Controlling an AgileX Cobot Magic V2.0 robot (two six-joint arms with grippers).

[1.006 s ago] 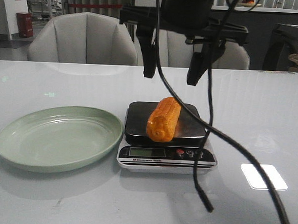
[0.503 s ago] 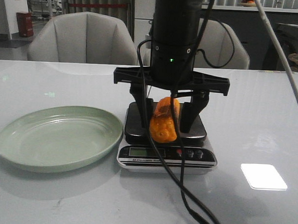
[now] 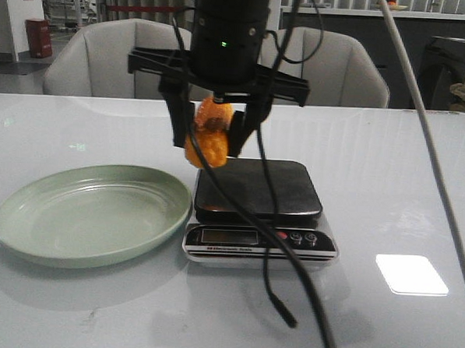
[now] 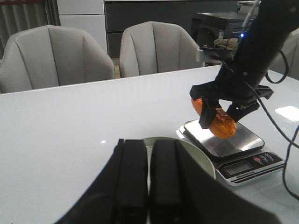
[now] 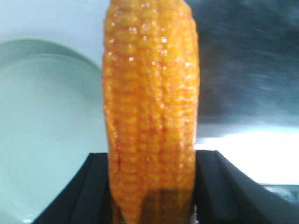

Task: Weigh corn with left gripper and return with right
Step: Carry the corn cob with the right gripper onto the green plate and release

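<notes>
The orange-yellow corn (image 3: 206,134) is held in my right gripper (image 3: 213,138), lifted above the left edge of the scale (image 3: 259,192), between the scale and the green plate (image 3: 90,213). The right wrist view shows the corn (image 5: 150,107) clamped between both black fingers (image 5: 79,196), with the plate (image 5: 42,121) below on one side. In the left wrist view my left gripper (image 4: 148,186) is shut and empty, high over the table on the plate's near side; the corn (image 4: 219,123) and the right gripper (image 4: 220,114) show beyond it. The left gripper is out of the front view.
The scale's display and buttons (image 3: 260,238) face the front. A black cable (image 3: 280,301) hangs from the right arm down in front of the scale. Grey chairs (image 3: 129,59) stand behind the table's far edge.
My right gripper came down over the corn on the scale, closed on it, then lifted it up and to the left, off the scale platform toward the plate.
</notes>
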